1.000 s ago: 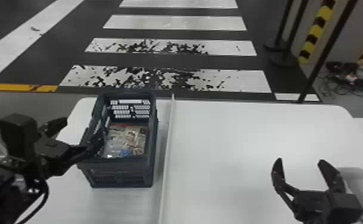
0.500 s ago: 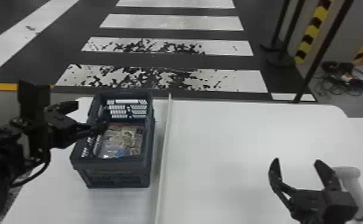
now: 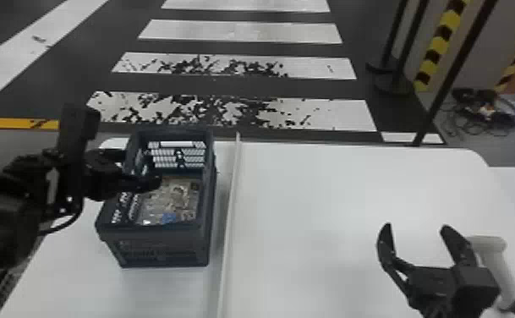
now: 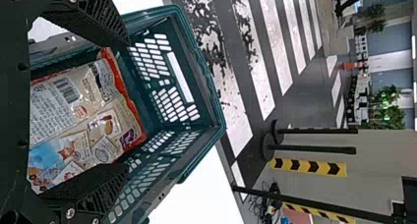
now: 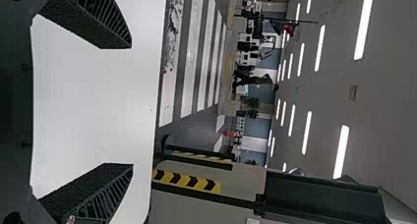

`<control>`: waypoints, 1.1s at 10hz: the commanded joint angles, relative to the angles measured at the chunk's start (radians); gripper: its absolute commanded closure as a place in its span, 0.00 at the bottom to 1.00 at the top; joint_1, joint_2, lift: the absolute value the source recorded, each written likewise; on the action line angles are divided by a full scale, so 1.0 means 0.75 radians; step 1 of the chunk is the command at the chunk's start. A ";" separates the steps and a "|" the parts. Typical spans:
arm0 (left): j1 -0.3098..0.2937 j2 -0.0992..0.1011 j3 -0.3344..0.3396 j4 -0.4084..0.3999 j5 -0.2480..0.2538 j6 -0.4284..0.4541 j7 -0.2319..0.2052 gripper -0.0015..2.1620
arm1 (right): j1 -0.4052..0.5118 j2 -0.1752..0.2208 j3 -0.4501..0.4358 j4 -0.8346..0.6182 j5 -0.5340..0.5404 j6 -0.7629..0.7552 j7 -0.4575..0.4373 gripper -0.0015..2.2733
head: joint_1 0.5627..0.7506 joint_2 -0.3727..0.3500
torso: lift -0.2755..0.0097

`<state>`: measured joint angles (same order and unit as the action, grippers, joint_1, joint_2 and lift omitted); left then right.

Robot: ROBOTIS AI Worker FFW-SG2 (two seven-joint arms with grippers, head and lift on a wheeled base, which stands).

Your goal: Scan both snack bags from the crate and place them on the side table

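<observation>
Over the left part of the crate point(image 3: 165, 249) is my left gripper point(image 3: 152, 182), its tip inside the rim line. A snack bag point(image 3: 176, 198) lies in the crate; I cannot tell whether another is beneath it. In the left wrist view my left gripper point(image 4: 128, 103) is open, its two fingers apart above the crate point(image 4: 172, 121) and the printed bag point(image 4: 78, 111) with its red edge. My right gripper point(image 3: 417, 228) stands open over the right part of the white table, and in the right wrist view the right gripper point(image 5: 132, 106) has nothing between its fingers.
A white handheld scanner-like object point(image 3: 495, 262) stands beside my right gripper. A raised white strip point(image 3: 228, 211) runs along the table point(image 3: 332, 203) just right of the crate. Black posts point(image 3: 455, 72) rise beyond the table's far edge.
My left arm has swung in from the left, and its gripper has moved right, farther over the crate. The right gripper looks nearly unmoved. The view has shifted slightly.
</observation>
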<state>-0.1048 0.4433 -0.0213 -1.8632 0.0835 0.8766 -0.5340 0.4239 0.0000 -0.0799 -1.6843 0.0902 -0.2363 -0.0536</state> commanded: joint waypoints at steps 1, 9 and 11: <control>-0.071 0.000 -0.051 0.065 -0.025 0.008 -0.026 0.06 | -0.003 0.001 0.000 0.000 -0.002 0.003 0.000 0.03 | 0.70 0.52 | 0.62; -0.410 -0.074 -0.293 0.486 -0.312 0.025 -0.399 0.06 | -0.003 0.001 0.010 0.000 -0.020 0.028 0.000 0.03 | 0.70 0.48 | 0.62; -0.468 -0.119 -0.368 0.594 -0.455 -0.024 -0.478 0.05 | 0.001 0.001 0.012 -0.006 -0.020 0.028 0.000 0.03 | 0.70 0.46 | 0.62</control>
<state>-0.4431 0.3631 -0.2789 -1.4421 -0.2288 0.8764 -0.8904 0.4242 0.0000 -0.0707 -1.6866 0.0751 -0.2160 -0.0536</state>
